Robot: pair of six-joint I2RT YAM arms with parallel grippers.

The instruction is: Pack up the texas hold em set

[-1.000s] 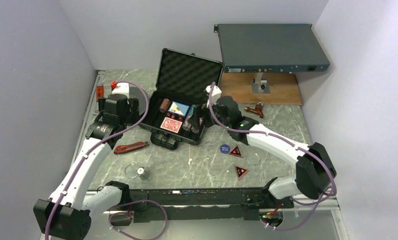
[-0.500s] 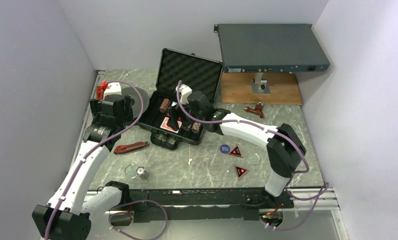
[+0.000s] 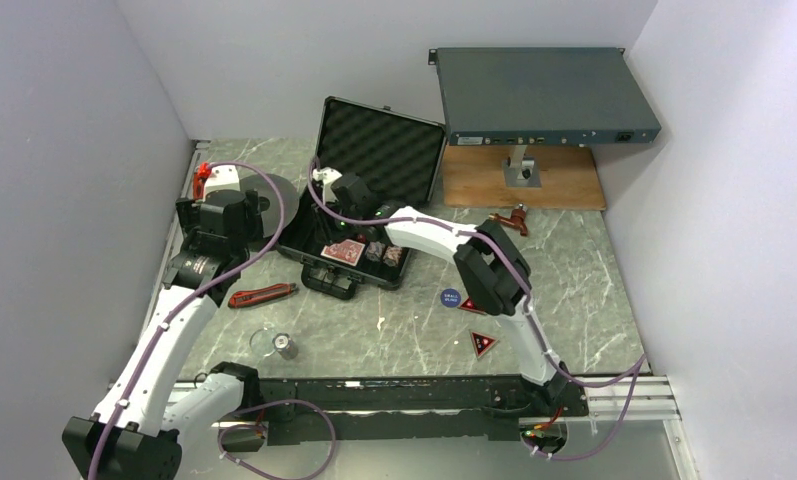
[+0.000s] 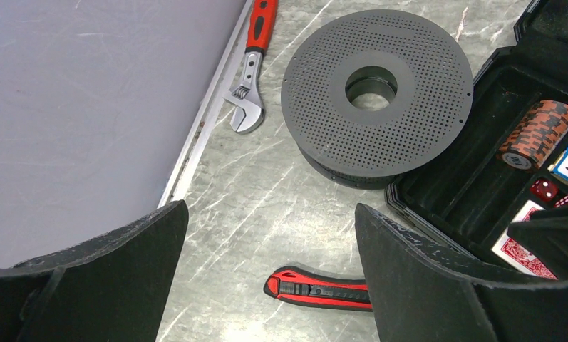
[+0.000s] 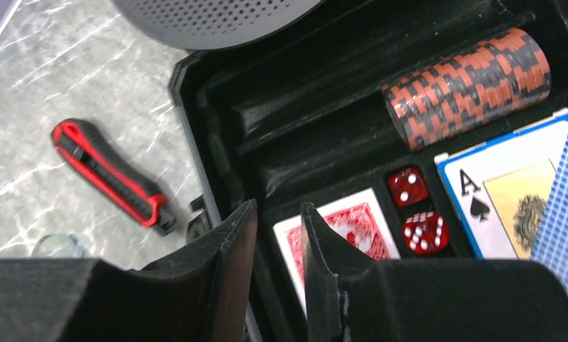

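Over the left side of the briefcase point(image 5: 302, 92), the right gripper point(image 5: 279, 210) is partly open; beside the spool point(image 4: 316, 92), the left gripper point(image 4: 266, 214) is spread wide.

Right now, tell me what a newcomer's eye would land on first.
The open black hard briefcase with foam-lined lid sits far-centre, the right arm's partly open tool over its left side. Inside lies an orange-black striped poker chip stack. A large grey rack-mount box fills the far right.

orange-black striped chips point(image 5: 470, 85), red patterned deck point(image 5: 366, 235)
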